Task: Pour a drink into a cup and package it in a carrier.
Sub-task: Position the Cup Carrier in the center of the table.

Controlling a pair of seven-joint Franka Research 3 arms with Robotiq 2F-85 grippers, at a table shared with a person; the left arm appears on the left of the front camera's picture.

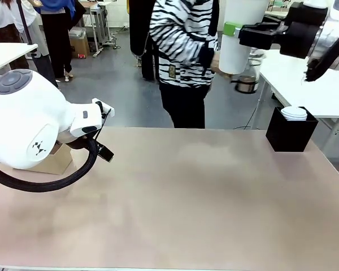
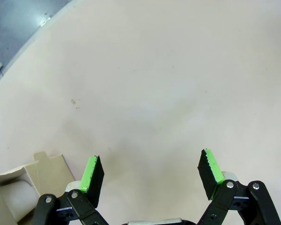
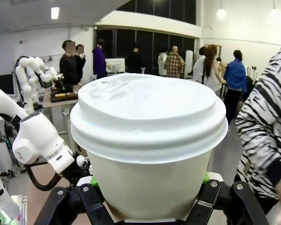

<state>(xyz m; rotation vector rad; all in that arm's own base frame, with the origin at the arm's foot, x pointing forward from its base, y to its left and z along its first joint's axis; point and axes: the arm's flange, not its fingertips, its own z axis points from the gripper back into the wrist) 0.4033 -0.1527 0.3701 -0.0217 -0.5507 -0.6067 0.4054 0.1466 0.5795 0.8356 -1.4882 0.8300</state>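
My right gripper (image 1: 233, 31) is raised high at the far right, shut on a tall white paper cup (image 1: 235, 52) with a white lid. In the right wrist view the cup (image 3: 150, 122) stands upright between my fingers (image 3: 215, 187). The drink is hidden. My left gripper (image 2: 150, 173) hangs open over bare table, nothing between its green pads (image 2: 90, 172). The tan cardboard carrier (image 2: 42, 171) lies just beside it, with something pale and rounded in one slot. From the front the carrier (image 1: 57, 161) sits at the left edge, behind my left arm (image 1: 28, 118).
A person in a striped top (image 1: 183, 39) stands at the far side, a hand near the cup. A glass pitcher with a dark base (image 1: 247, 84) hangs below the cup. A black box (image 1: 291, 135) topped with white lids (image 1: 294, 113) stands back right.
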